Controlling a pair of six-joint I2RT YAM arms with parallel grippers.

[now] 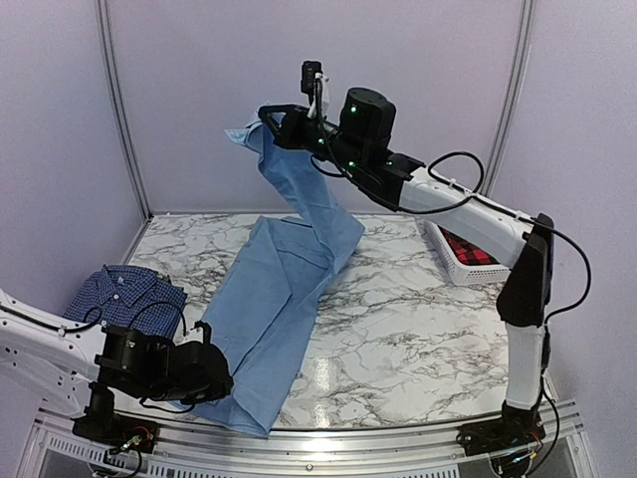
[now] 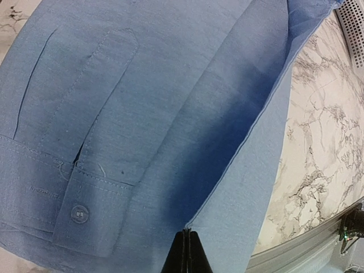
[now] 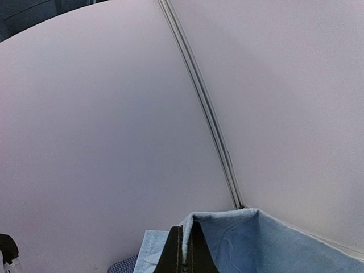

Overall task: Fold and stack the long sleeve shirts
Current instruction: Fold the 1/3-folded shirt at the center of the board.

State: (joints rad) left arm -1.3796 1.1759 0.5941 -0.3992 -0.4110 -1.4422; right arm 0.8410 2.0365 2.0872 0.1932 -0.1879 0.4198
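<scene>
Two-arm stretch of the light blue shirt point(image 1: 284, 289) above the marble table point(image 1: 418, 319). Left gripper point(image 2: 185, 236): low at the near left corner, jaws pressed together on a folded edge of the cloth, a buttoned cuff point(image 2: 82, 213) lying just beside them. Right gripper point(image 3: 186, 236): raised high over the far edge, near its middle, jaws likewise pinched shut on an upper edge of the same garment, so that this end hangs clear of the surface. Long axis of the shirt: from the near left corner diagonally to the far edge, the lower part resting on the table and the upper part climbing steeply to the right gripper. The dark blue checked shirt point(image 1: 124, 294) lies folded at the left edge, just beside the light blue one and nearer the left arm; a white basket point(image 1: 453, 261) sits at the right edge, well apart. Probable step: first fold of the light blue shirt, stacking not yet done. The coming move appears to turn on the raised end lying far beyond and above the held near end, so the right arm would carry it toward the near edge along that diagonal
</scene>
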